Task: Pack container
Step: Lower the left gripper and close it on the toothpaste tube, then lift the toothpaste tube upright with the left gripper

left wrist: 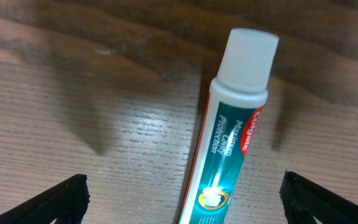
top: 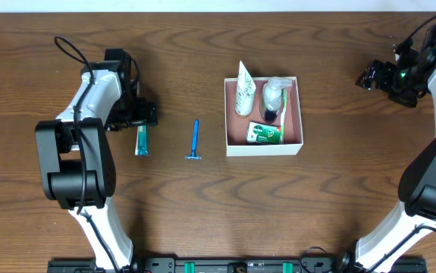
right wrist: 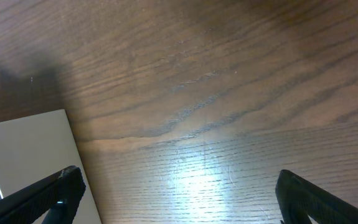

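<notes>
With my left claw spread wide above the toothpaste tube at frame left, I'd straddle its body (not the slick cap), sink to the worktop and close gently, the container waiting right of centre, my right claw gaping at upper right.

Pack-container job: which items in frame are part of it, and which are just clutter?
Job: container; toothpaste tube and blue razor outside it; white tube, clear bottle, green packet inside.
Lying about: nothing else, just the wooden table.
</notes>
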Controlling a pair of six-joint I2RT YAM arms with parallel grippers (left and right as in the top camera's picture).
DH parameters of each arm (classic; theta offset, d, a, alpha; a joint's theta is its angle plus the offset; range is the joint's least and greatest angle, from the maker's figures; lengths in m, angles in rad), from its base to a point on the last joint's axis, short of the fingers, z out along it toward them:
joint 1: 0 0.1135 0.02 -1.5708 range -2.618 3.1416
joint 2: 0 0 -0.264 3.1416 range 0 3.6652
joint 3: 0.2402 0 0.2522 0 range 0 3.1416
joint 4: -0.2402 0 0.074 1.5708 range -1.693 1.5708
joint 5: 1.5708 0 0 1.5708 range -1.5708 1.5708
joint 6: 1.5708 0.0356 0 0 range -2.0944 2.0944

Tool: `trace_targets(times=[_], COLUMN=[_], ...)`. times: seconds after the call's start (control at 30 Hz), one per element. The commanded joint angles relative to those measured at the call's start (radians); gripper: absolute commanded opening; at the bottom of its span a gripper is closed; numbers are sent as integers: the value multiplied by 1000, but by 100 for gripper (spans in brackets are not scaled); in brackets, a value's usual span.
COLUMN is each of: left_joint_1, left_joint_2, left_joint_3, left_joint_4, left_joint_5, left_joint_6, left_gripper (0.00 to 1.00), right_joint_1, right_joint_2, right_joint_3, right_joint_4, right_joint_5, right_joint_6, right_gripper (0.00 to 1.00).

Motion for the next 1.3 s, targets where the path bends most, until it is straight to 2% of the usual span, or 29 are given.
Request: trace_targets(times=[0.0, 0.4, 0.93, 1.27], left_joint_1=[-3, -50, -48, -40], left_joint_2=[18, 19, 19, 19], left_joint_3=[-6, -6, -9, -84], left_joint_4=[0, 22, 34, 95], left_joint_5=[6, 4, -20, -20], left_joint_6=[-5, -14, -27, -27], left_gripper=[98, 98, 98, 98], right_joint_1=[-6, -5, -6, -5], right_joint_2=[-2, -2, -2, -2], right_joint_3=[19, 19, 19, 19], right_joint_4=[2, 2, 2, 2], right_joint_5=[0, 0, 0, 0], right_joint_6=[-8, -8, -8, -8], right_gripper=[99, 99, 99, 99])
